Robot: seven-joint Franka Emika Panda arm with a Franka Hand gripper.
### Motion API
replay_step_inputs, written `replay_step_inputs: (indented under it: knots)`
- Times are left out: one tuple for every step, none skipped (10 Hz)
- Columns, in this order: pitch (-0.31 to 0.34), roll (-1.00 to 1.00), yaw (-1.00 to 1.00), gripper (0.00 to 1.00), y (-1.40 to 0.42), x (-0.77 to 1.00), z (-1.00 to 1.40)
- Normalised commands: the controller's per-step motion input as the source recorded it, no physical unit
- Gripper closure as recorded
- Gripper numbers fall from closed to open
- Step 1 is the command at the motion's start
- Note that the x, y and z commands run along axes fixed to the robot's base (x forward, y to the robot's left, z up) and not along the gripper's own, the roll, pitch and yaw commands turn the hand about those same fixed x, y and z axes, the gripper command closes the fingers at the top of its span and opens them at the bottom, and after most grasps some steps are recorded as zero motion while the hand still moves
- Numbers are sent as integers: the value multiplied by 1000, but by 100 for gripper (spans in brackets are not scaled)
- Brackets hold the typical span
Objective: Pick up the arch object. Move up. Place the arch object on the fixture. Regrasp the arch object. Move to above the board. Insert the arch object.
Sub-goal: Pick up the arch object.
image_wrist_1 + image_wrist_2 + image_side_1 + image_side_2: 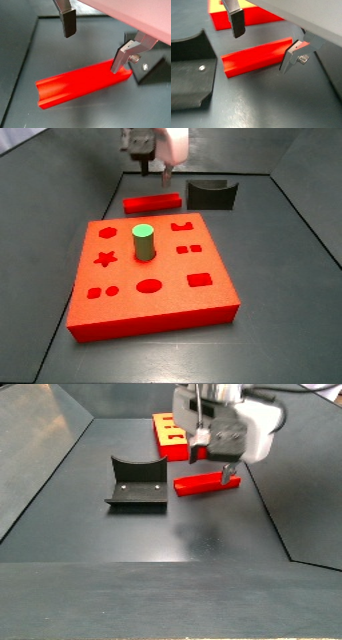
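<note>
The arch object [79, 83] is a long red bar lying flat on the dark floor, also seen in a wrist view [254, 59] and in both side views [151, 202] [203, 483]. My gripper [93, 52] is open and empty just above it, with one finger [122, 59] next to one end of the bar and the other finger [68, 24] off to the bar's side. The gripper also shows in the other views [262, 53] [152, 173] [214, 464]. The dark fixture [211, 194] [136, 481] stands beside the bar. The red board [201, 308] lies nearby.
A green cylinder peg [142, 241] stands upright in the board. The board's edge [238, 19] lies just beyond the bar. The fixture [188, 65] [151, 70] is close to the bar's end. Dark walls ring the floor.
</note>
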Motion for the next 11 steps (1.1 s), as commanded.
replay_step_inputs:
  knots:
    - [-187,-47,-823,0,-249,-71,-543]
    - [0,0,-480,0,-520,0,-591]
    - [30,24,-271,0,-314,-49,-460]
    - [51,40,-163,0,-120,-29,-394]
    - [21,24,-94,0,-40,-20,-331]
    - [0,4,-66,0,-3,0,-294]
    - [9,0,-71,0,0,0,-291]
    - [0,0,-94,0,-11,0,-266]
    - [0,0,-97,0,0,0,-203]
    - [-14,0,-17,0,0,0,0]
    - [-80,-6,0,0,0,0,-86]
